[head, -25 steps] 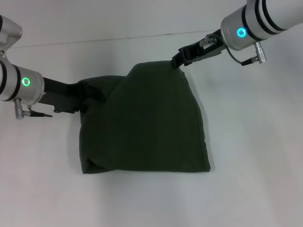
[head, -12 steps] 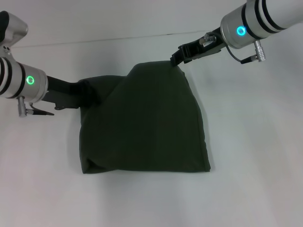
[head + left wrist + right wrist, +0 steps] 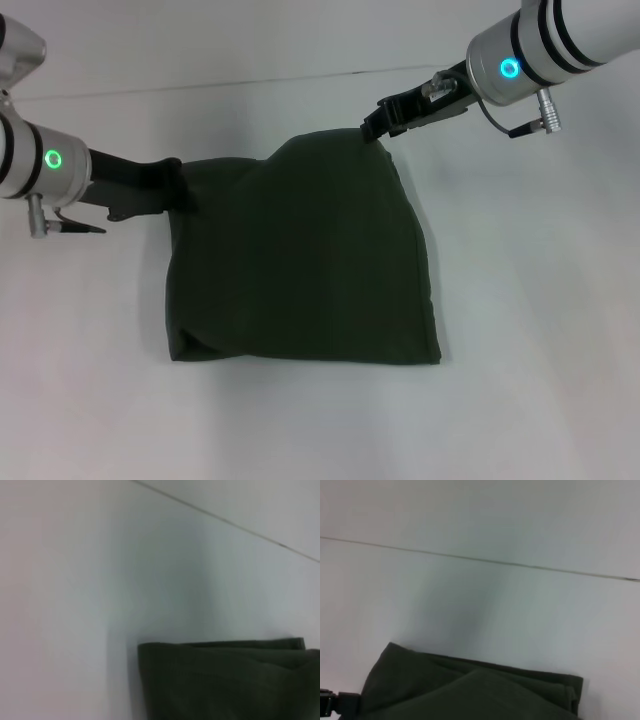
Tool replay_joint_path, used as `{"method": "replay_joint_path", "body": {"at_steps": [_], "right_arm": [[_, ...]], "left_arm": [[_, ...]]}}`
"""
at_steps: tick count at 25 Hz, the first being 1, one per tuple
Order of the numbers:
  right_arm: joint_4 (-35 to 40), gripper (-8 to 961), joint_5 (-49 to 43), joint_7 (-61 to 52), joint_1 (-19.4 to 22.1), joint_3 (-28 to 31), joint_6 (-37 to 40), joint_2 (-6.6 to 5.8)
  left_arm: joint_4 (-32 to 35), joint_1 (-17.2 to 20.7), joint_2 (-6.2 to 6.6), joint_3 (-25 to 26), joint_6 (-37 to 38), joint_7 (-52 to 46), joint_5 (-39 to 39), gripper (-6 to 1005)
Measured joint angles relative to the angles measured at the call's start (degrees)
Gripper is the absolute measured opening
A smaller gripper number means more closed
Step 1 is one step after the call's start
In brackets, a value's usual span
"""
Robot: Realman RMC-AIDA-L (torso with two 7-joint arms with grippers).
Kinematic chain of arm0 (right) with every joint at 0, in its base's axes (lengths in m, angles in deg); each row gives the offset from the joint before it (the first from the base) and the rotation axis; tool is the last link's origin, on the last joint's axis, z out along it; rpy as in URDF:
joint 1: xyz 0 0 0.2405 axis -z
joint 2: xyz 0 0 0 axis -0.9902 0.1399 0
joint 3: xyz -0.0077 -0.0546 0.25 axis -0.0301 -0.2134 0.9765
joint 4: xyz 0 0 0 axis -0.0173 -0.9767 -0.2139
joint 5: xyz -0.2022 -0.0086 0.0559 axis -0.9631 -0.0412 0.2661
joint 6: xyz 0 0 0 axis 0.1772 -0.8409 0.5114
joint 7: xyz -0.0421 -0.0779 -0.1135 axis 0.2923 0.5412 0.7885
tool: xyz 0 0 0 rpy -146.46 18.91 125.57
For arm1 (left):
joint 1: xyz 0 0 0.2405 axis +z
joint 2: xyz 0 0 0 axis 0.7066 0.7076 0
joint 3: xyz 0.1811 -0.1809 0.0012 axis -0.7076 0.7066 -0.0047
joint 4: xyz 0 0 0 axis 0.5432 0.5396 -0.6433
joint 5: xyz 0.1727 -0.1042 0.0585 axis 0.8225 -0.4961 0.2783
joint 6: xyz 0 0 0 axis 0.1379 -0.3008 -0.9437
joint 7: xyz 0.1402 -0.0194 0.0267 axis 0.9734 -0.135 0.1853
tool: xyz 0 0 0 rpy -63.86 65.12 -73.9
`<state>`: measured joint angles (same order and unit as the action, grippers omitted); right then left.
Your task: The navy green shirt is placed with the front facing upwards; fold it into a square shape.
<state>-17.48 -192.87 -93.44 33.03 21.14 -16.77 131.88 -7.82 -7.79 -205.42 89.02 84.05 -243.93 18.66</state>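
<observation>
We see the navy green shirt folded into a rough square, plain side up, flat on the surface.

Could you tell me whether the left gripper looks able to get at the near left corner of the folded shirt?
Probably yes: the left gripper sits at the shirt's far left corner, with only bare table alongside that edge.

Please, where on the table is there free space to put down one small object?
The white table is bare right of the folded dark olive-green shirt, also in front of it and at its near left. It is crowded at the shirt's far corners, where the left gripper and right gripper are.
</observation>
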Motion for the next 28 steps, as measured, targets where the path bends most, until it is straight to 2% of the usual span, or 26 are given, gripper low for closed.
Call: {"method": "replay_joint_path", "body": {"at_steps": [2,10,15,24,28], "right_arm": [[-0.08,366,0.00,0.00,0.02,0.02,-0.03,0.00],[-0.93,366,-0.18,0.00,0.06,0.13,-0.78,-0.08],[-1.23,366,-0.22,0.00,-0.07,0.13,-1.48,-0.19],[-2.23,366,-0.28,0.00,-0.55,-0.02,-2.83,-0.28],[-2.25,367,-0.28,0.00,-0.62,-0.03,-3.24,-0.41]], "left_arm": [[-0.36,0.01,0.03,0.02,0.13,-0.03,0.02,-2],[-2.59,1.35,0.20,0.14,0.41,-1.39,0.29,0],[-5.08,3.66,0.39,0.18,1.33,-3.18,0.27,2],[-5.35,4.32,0.52,0.30,1.51,-4.31,1.28,4],[-5.59,4.81,0.57,1.88,2.00,-3.70,0.24,5]]}}
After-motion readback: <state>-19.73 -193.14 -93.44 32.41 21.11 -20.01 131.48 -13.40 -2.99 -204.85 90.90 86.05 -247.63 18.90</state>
